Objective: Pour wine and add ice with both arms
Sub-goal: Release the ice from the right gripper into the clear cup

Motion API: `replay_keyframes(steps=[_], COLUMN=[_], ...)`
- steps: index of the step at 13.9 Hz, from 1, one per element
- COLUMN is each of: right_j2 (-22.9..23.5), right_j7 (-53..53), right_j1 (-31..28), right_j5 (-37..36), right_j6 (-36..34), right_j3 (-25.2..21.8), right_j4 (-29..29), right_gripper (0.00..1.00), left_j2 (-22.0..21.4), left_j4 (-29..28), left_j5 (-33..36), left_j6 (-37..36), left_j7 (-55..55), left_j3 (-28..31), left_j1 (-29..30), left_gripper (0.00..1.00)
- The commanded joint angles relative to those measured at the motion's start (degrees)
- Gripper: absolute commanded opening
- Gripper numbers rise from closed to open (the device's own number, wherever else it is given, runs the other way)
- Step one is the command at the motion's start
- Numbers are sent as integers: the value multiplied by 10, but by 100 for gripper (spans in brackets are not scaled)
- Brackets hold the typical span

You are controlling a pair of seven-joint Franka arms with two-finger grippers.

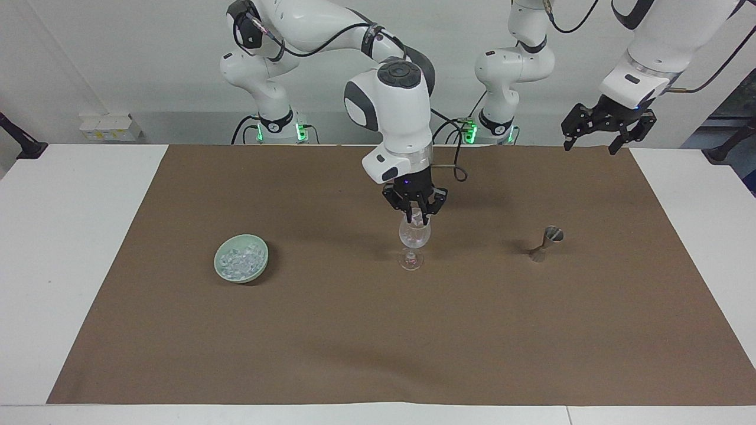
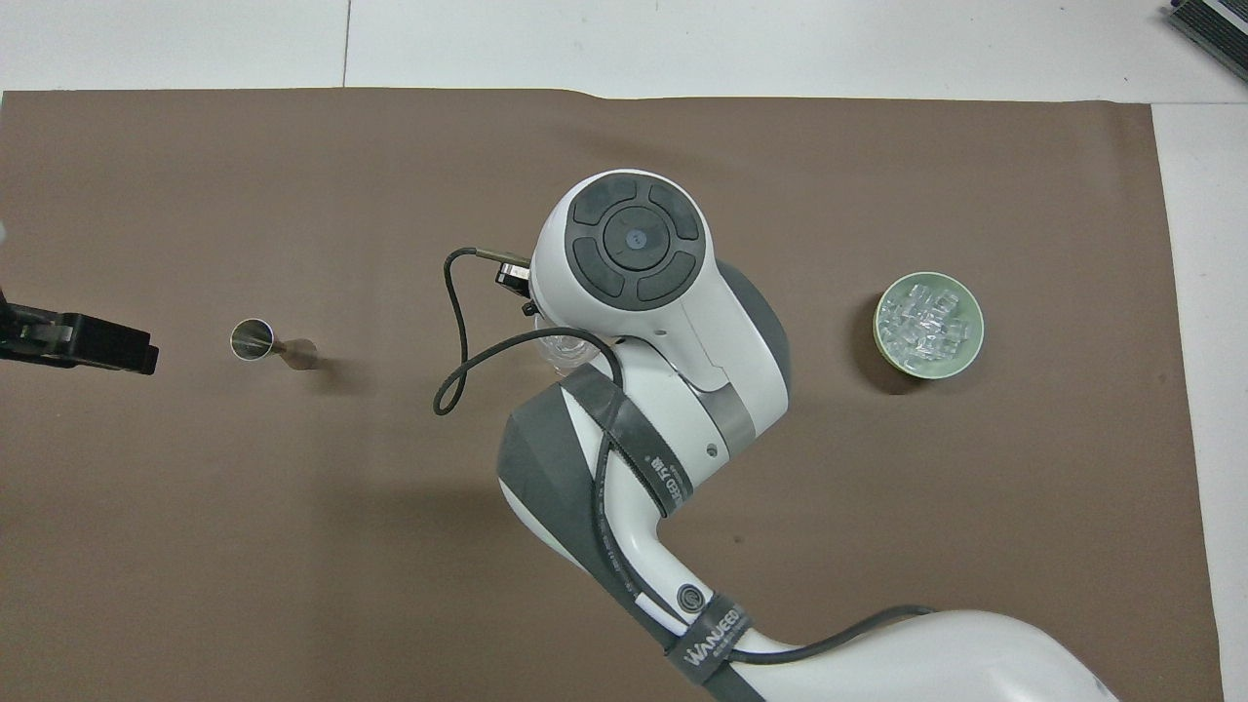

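Right end effector [image 1: 415, 217] pinches glassy ice chunk [image 1: 417, 219] over stemmed glass [image 1: 413, 239].

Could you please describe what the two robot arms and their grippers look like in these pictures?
Both arms are glossy white with dark grey joint bands and silver wrist rings. Black cables trail along them, one strapped with a lettered black band. The right gripper and left gripper are black, with linked fingers. Green lights glow at the bases.
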Motion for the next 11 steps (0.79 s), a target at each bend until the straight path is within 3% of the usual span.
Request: replay_keyframes(steps=[1, 11], right_j2=[4, -2], right_j7=[11, 5], right_j1=[2, 3], right_j5=[-14, -13], right_j6=[-10, -28], right_j3=[2, 3], right_j4=[10, -9], right_gripper=[0, 0], left_j2=[-9, -9], left_j4=[-3, -3], left_j5=[4, 4], left_j6=[-7, -7], left_j7=[9, 9], left_j3=[0, 0], left_j1=[2, 2], left_gripper=[100, 100])
